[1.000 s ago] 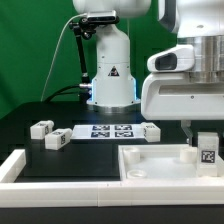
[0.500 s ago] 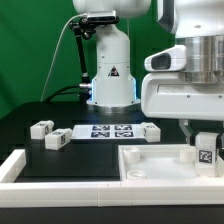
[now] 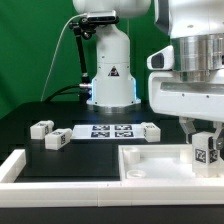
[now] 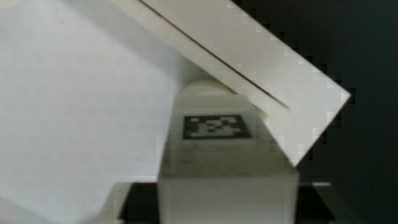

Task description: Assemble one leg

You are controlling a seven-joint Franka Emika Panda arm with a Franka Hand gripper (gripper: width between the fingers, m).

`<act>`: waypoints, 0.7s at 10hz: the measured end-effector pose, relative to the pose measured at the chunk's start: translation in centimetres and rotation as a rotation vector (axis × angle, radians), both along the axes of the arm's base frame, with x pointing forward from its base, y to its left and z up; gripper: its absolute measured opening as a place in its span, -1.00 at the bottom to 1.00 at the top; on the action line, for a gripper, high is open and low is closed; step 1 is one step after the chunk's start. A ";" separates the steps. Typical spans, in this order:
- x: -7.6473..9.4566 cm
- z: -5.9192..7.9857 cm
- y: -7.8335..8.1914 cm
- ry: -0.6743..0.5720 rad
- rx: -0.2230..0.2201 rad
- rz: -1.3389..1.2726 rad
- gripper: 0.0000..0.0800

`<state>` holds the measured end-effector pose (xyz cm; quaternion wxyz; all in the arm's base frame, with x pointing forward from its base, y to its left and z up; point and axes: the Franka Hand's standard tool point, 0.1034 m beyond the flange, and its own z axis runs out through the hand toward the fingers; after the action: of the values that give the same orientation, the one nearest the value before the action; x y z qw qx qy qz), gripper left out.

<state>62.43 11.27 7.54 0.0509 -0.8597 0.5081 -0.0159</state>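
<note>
The gripper point(image 3: 205, 132) hangs over the worktop's near corner on the exterior view's right, its jaws clenched on a leg point(image 3: 207, 149) that stands upright with its tag facing the camera. The leg sits at the near corner of the tray point(image 3: 160, 166), on that same side, low against the tray's floor; whether it touches the floor cannot be told. The tray, a large white square part with a raised rim, lies along the near edge of the black table point(image 3: 30, 148).

In the wrist view the leg point(image 4: 221, 150) runs straight out from between the fingers, tag toward the lens, with the tray's rim point(image 4: 249, 60) crossing slantwise just beyond its tip and the tray's white floor to one side.

Three more legs lie loose farther back. One point(image 3: 41, 127) rests near the edge on the exterior view's left, another point(image 3: 57, 139) just beside it and nearer the camera, and a third point(image 3: 150, 131) at the end of the marker board point(image 3: 106, 131) on the exterior view's right. The board lies flat in the middle of the table, in front of the arm's white base point(image 3: 110, 70). A white rail point(image 3: 12, 168) borders the near corner on the exterior view's left.
</note>
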 end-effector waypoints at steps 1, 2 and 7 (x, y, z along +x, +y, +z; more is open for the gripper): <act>-0.1 0.0 0.0 -0.007 0.014 -0.114 -0.27; -0.2 0.0 0.1 -0.012 0.026 -0.196 -0.27; -0.2 -0.1 0.3 0.032 0.119 -0.749 -0.27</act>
<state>62.19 11.59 7.46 0.0833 -0.6102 0.7878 0.0098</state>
